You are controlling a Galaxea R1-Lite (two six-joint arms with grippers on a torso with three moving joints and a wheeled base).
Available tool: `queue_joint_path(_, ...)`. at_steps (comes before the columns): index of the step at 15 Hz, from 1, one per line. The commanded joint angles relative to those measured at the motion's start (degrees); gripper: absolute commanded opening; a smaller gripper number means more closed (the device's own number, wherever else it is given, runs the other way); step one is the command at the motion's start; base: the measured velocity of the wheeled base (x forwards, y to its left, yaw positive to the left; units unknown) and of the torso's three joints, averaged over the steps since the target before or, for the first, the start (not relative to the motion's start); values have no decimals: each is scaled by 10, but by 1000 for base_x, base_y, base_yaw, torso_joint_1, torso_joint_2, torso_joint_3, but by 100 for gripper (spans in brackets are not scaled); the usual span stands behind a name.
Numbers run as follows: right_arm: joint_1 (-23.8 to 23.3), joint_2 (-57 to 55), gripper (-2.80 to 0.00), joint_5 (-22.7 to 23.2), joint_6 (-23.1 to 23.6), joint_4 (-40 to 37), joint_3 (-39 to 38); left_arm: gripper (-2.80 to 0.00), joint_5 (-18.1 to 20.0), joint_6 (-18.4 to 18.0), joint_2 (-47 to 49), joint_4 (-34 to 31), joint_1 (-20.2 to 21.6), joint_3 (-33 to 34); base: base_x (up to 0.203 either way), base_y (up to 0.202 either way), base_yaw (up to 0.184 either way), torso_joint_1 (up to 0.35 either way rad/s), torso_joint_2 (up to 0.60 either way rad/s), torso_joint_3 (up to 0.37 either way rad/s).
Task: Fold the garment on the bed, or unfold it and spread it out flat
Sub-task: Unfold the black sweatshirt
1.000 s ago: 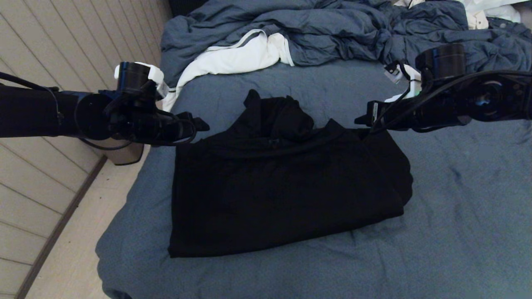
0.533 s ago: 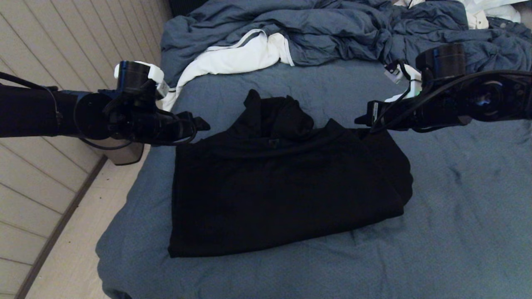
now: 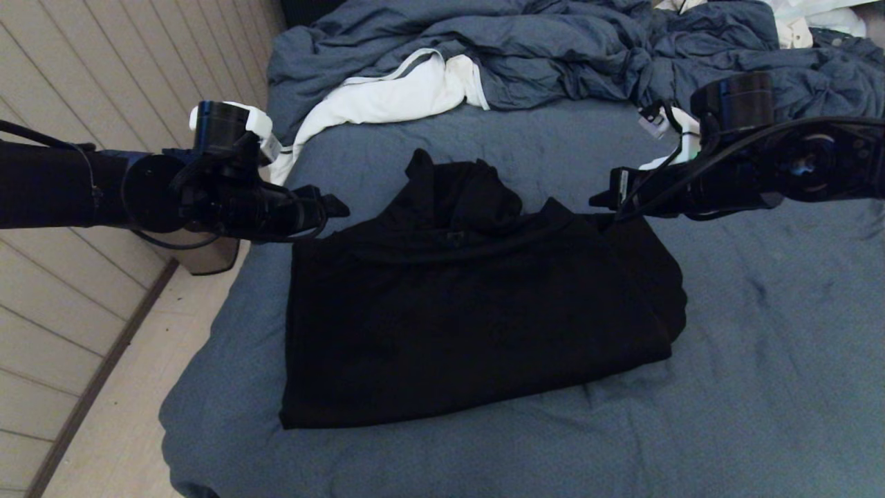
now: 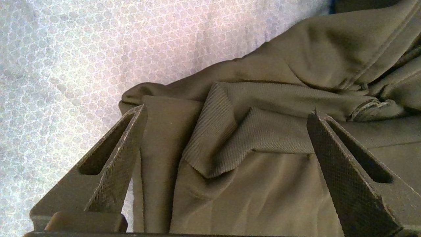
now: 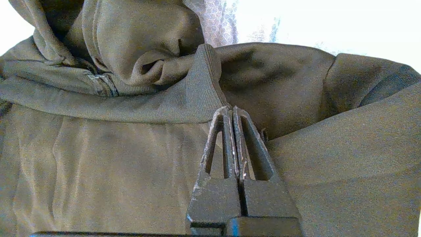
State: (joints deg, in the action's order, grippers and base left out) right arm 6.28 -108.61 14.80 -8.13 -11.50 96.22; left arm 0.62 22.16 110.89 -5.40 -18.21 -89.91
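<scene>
The garment [image 3: 470,311], a black hooded sweatshirt, lies folded into a rough rectangle in the middle of the bed [image 3: 760,360], with its hood bunched at the far edge. My left gripper [image 3: 335,206] hovers at its far left corner. It stands open in the left wrist view [image 4: 227,110], with a folded ribbed band [image 4: 230,138] lying between its fingers. My right gripper [image 3: 600,203] is at the far right corner. It is shut with nothing in it [image 5: 230,110], its tips just over the right end of the ribbed band [image 5: 184,105].
A rumpled blue-grey duvet [image 3: 525,55] and a white cloth with a grey stripe [image 3: 394,93] lie along the far side of the bed. The bed's left edge drops to a pale floor [image 3: 138,387] beside a panelled wall [image 3: 104,69].
</scene>
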Motion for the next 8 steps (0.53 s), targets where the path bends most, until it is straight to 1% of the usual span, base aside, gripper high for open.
queue_joint_path(1,-1,1,-280,0,1,-2,-5,0,0,2,0,0,-1,0,0,0,0,0,0,0)
queue_joint_path(3,1,1,-280,2,5,-3,-8,0,0,2,0,0,-2,1,0,0,0,0,0,0)
queue_joint_path(6,-1,10,-280,31,3,-5,-7,0,1,2,-1,1,-2,1,0,0,0,0,0,0)
queue_joint_path(7,-2,22,-280,59,1,-16,-7,0,1,2,-1,1,-2,1,0,0,0,0,0,0)
queue_joint_path(8,-3,35,-280,103,0,-40,-5,0,1,2,-1,1,-2,1,0,0,0,0,0,0)
